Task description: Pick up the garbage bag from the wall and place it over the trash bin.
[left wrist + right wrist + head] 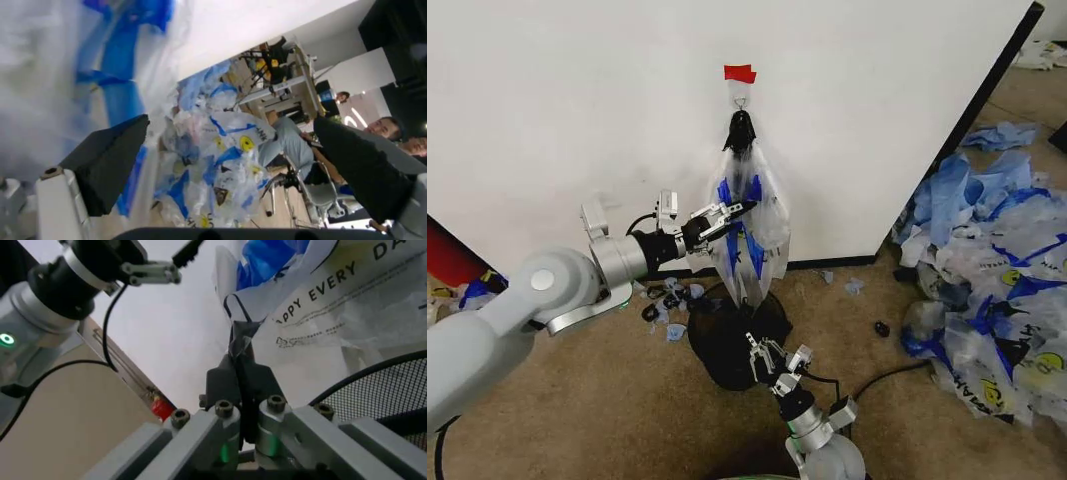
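Now the left gripper (749, 207), jaws wide open, reaches the hanging garbage bag (749, 225); best grab the blue handles squarely. Right gripper (770, 362), jaws closed on a dark strip, waits by the trash bin (727, 345).

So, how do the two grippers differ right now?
The left gripper is raised beside the hanging garbage bag, fingers open; the right gripper sits low over the trash bin, fingers shut. The left holds nothing, while the right pinches a dark strip near the bag's bottom. The right points towards the wall, the left rightward along it.

The left hand (739, 211) reaches rightward with fingers spread, while the right hand (768, 359) (fingers pressed together) sits low.
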You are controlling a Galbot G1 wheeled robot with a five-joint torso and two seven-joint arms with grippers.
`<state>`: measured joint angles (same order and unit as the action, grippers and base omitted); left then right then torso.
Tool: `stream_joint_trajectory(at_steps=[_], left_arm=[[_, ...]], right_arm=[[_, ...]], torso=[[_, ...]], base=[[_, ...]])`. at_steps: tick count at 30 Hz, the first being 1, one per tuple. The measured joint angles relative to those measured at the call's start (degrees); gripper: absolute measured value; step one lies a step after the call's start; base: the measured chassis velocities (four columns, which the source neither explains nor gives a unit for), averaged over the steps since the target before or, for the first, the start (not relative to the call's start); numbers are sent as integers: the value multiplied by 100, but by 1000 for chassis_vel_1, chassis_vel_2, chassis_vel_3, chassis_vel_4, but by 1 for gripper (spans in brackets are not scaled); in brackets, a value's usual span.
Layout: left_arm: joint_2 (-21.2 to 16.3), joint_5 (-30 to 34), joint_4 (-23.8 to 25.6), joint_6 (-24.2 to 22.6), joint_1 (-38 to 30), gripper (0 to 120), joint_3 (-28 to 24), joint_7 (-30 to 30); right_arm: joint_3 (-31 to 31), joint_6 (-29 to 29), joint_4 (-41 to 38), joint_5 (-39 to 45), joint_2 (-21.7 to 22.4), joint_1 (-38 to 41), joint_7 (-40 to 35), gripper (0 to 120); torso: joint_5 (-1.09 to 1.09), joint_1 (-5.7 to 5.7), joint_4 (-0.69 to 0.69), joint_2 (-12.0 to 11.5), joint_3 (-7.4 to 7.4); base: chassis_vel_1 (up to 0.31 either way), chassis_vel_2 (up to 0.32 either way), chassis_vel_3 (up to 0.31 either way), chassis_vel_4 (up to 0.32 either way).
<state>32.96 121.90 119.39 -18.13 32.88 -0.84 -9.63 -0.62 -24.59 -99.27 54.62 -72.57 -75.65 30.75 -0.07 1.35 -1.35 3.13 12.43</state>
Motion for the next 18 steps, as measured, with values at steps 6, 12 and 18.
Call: stream_joint_trajectory(at_steps=[6,12,18], left_arm=[[147,-233,-321,-40,15,98,-65,157],[208,-422,-492,-48,1,98,-145,253],[222,-503,-543,-48,32,98,-156,273]], right_arm=[[-12,-11,2,3,36,7,2,0],[-48,-20,-20,8,85,-25,5,0],[-51,-22,-45,20,112,-27,5,0]], torso=[[0,0,-1,0,0],[0,0,-1,0,0],[0,0,0,0,0]], base=[[0,0,0,0],[0,0,0,0],[0,0,0,0]])
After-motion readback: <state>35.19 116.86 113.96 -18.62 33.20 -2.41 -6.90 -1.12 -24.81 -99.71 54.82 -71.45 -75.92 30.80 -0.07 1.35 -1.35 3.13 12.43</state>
